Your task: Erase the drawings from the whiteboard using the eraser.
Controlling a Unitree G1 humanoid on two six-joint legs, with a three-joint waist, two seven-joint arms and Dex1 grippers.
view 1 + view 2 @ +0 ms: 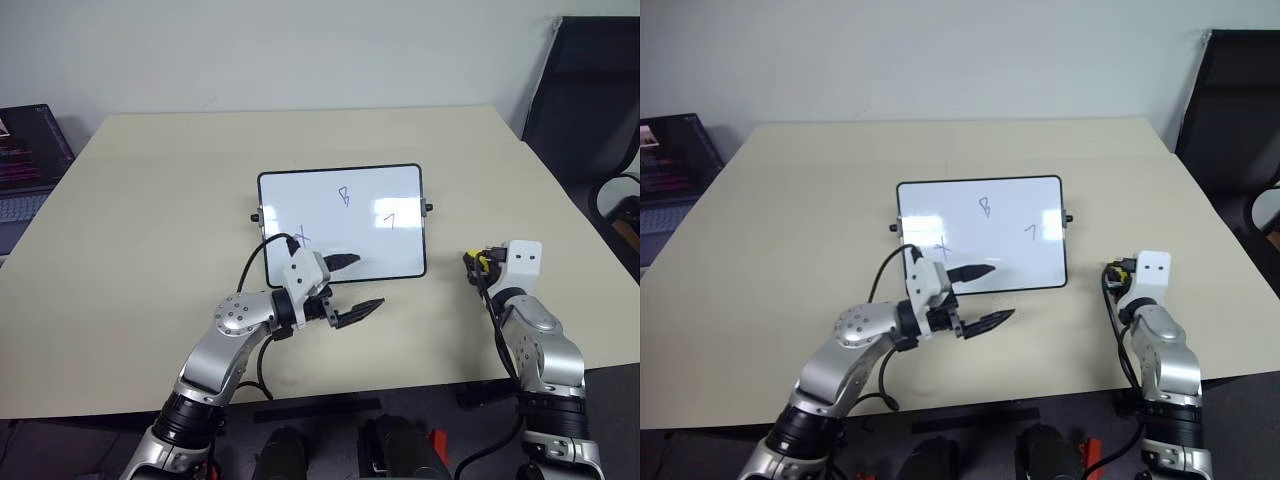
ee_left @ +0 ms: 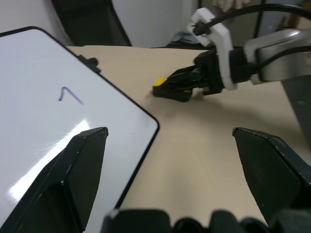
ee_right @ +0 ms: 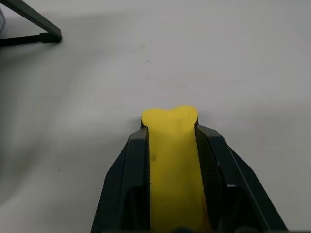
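The whiteboard (image 1: 340, 245) stands propped up in the middle of the table, with a black frame and small knobs at its short sides. Three drawings show on it: a small triangle-like loop (image 1: 343, 196), a short arrow-like tick (image 1: 390, 220) and an x-like cross (image 1: 303, 238). My left gripper (image 1: 362, 285) is open over the board's near edge, pointing right, with nothing between its fingers. My right gripper (image 3: 170, 128) sits low over the table to the right of the board, shut on the yellow eraser (image 3: 172, 160). The left wrist view shows the eraser (image 2: 160, 83) apart from the board's corner.
The beige table (image 1: 150, 200) has bare room all around the board. A laptop (image 1: 25, 150) sits beyond the table's left edge. A black chair (image 1: 590, 110) stands at the far right.
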